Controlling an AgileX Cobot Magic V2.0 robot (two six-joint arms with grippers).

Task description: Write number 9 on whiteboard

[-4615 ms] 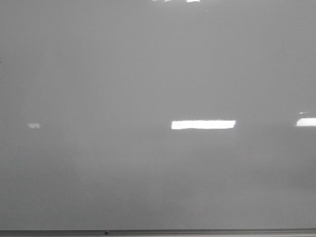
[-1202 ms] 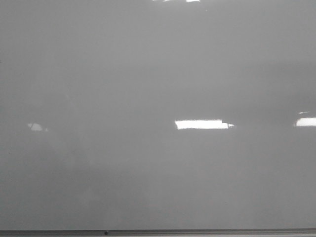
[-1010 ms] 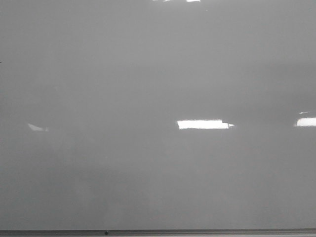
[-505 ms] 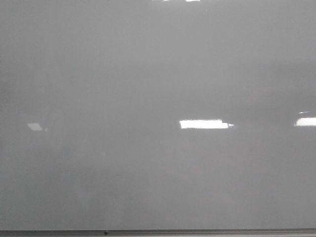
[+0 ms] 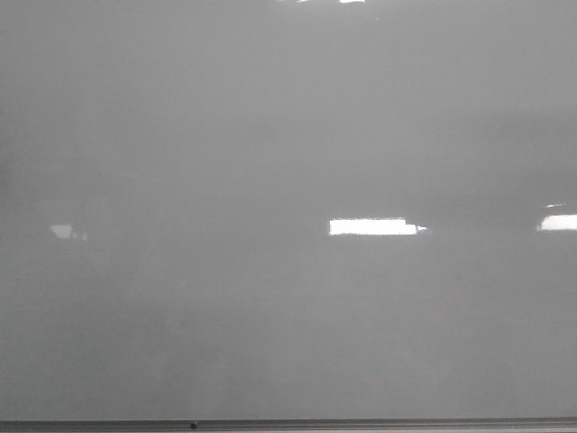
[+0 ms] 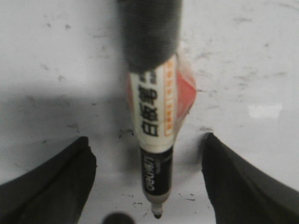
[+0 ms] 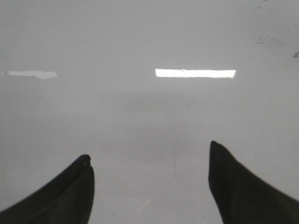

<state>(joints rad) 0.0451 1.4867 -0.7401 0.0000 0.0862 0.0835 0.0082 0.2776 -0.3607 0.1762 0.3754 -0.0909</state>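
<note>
The whiteboard (image 5: 270, 144) fills the front view as a glossy pale grey surface with a thin grey frame edge (image 5: 361, 423) at the bottom. No number 9 or any other stroke shows on it. Neither gripper is in the front view. In the left wrist view my left gripper (image 6: 147, 138) has its dark fingers (image 6: 56, 182) wide apart. A black-and-white marker (image 6: 154, 140) with an orange label hangs between them, touching neither finger. Its tip (image 6: 157, 215) points at the board, close to its own shadow. I cannot tell whether it touches. My right gripper (image 7: 150, 151) is open and empty over bare board.
Bright rectangular light reflections (image 5: 372, 226) lie on the board in the front view, and one shows in the right wrist view (image 7: 195, 73). Under the left gripper the board (image 6: 243, 56) carries small dark specks and smudges.
Only the reflections on the board have shifted slightly; the small one at the left changed shape. No stroke or gripper has appeared in the front view.
</note>
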